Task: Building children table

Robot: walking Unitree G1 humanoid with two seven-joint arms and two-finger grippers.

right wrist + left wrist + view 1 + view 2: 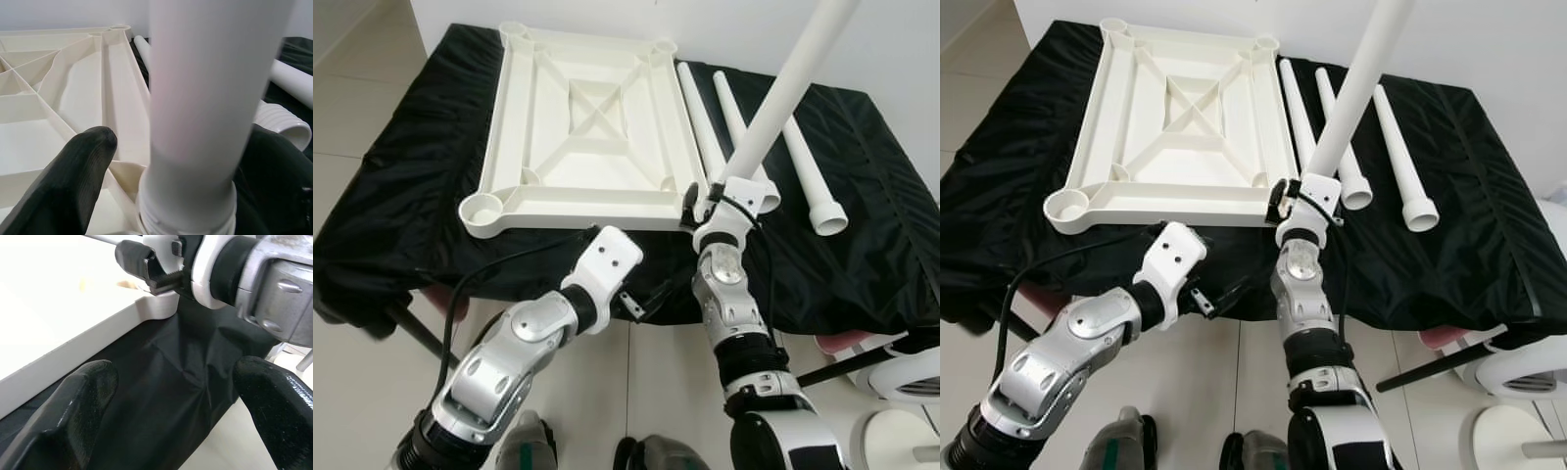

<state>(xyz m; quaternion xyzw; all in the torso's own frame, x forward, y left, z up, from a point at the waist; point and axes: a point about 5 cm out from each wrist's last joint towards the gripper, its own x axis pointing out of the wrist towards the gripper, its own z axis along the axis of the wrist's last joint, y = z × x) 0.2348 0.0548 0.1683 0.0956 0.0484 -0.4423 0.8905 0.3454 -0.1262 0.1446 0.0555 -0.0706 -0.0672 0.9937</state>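
The tabletop [582, 127] lies upside down on the bench [862, 245], sockets up for legs. The right gripper [729, 196] is open around a leg [783, 93] standing in the near right corner socket; the left gripper [171, 396] waits spread at the bench's near edge.

The upright leg [790, 88] between the right gripper's [171, 196] fingers runs off the picture's top, so its far end cannot be seen. The tabletop [578, 127] socket beneath the jaws is hidden. The left gripper's [176, 396] fingertips are whole and clear.
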